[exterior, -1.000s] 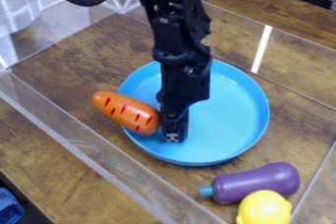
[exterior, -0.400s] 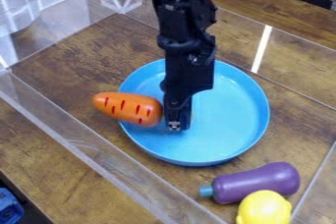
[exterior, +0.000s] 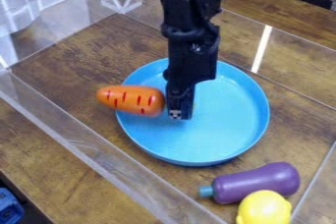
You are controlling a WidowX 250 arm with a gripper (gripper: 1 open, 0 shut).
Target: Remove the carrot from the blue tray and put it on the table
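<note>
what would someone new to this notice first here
The bright-blue round tray in the middle jumps out, with the black robot arm reaching down over it from the top. Next comes the orange toy carrot at the tray's left edge, then the purple eggplant and yellow lemon at lower right.

The black pincer reaches down over the round blue tray, its tip beside the orange carrot, which overlaps the tray's rim and points outward over the brown wood-grain surface; near the tray lie a purple eggplant and a yellow lemon, close together
</note>
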